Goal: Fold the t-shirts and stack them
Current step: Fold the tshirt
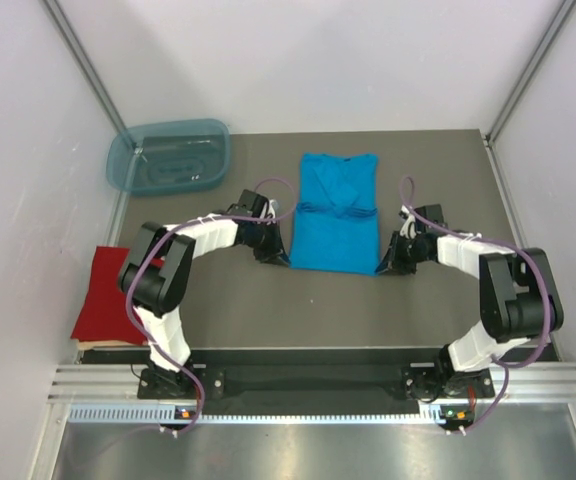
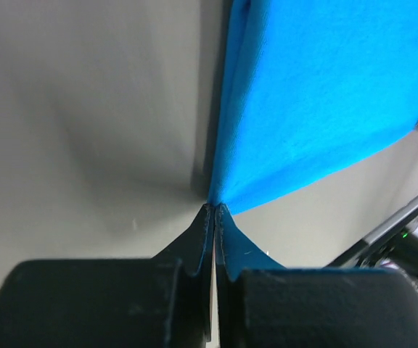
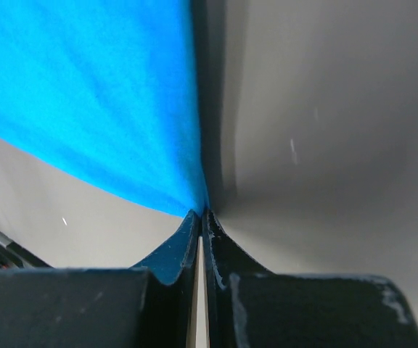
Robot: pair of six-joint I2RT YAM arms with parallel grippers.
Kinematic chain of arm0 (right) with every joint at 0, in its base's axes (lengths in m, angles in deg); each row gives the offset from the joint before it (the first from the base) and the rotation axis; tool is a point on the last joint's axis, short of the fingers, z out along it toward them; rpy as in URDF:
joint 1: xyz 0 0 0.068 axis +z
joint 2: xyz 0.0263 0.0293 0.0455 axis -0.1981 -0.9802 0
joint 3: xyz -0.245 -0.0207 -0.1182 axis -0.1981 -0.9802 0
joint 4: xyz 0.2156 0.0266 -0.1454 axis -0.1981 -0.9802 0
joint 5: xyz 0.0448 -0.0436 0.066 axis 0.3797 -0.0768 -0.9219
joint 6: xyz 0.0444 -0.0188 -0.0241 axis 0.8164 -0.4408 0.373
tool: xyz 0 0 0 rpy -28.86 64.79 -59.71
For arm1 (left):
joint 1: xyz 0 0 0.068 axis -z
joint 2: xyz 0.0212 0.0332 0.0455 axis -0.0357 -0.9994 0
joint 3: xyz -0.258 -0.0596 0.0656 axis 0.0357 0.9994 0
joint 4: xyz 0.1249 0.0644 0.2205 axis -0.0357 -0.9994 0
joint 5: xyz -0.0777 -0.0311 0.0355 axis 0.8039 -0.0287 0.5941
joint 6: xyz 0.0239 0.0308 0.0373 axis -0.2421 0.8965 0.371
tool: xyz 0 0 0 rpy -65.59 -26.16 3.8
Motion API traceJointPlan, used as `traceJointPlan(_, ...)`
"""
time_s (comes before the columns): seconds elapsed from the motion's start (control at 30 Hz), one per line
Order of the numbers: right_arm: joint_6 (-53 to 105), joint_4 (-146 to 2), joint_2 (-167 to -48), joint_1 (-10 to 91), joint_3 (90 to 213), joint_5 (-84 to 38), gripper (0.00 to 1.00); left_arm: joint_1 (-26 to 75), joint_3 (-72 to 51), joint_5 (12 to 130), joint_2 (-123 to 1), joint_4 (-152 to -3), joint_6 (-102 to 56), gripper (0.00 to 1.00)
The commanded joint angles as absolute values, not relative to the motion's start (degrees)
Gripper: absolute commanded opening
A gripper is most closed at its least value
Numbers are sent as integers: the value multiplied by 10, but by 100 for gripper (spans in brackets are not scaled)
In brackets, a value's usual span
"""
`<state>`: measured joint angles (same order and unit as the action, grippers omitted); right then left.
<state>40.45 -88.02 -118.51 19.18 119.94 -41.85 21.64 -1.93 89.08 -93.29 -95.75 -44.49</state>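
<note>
Left gripper clenches the turquoise t-shirt's seven-o'clock corner; right gripper pinches its five-o'clock corner. The folded red t-shirt lies at the table's eight o'clock.

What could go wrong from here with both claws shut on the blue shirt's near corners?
1. The left claw and right claw each pinch only the corner tip of the blue t-shirt; a corner may slip out on lifting.
2. The shirt's middle looks bunched, so folding over it could trap wrinkles.
3. The red t-shirt sits close by the left arm's elbow; that arm's swing might drag it.
</note>
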Motion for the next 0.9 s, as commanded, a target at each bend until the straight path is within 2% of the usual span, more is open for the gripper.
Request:
traceJointPlan(0.0,419,-915,-1136,195,1157,-372,0,224,7,828,-880,-1018,-435,0)
traceJointPlan(0.37,462,-941,-1013,220,1067,-341,0,267,108,839,-825,-1003,-490,0)
traceJointPlan(0.4,472,-944,-996,223,1062,-334,0,268,122,839,-811,-1003,-499,1)
traceJointPlan(0.43,476,-947,-987,228,1057,-331,1,269,130,844,-803,-998,-507,10)
traceJointPlan(0.47,478,-948,-973,229,1051,-329,5,268,136,847,-793,-996,-521,15)
traceJointPlan(0.5,483,-957,-967,229,1051,-319,16,268,139,849,-777,-996,-526,20)
traceJointPlan(0.53,482,-960,-962,229,1052,-312,20,268,136,850,-771,-1000,-527,27)
traceJointPlan(0.7,480,-1010,-942,229,1104,-261,39,265,40,825,-765,-1069,-499,33)
traceJointPlan(0.8,477,-1038,-937,229,1150,-241,38,264,-5,831,-776,-1061,-490,33)
traceJointPlan(0.87,472,-1033,-956,229,1185,-242,30,264,-23,851,-792,-1032,-492,31)
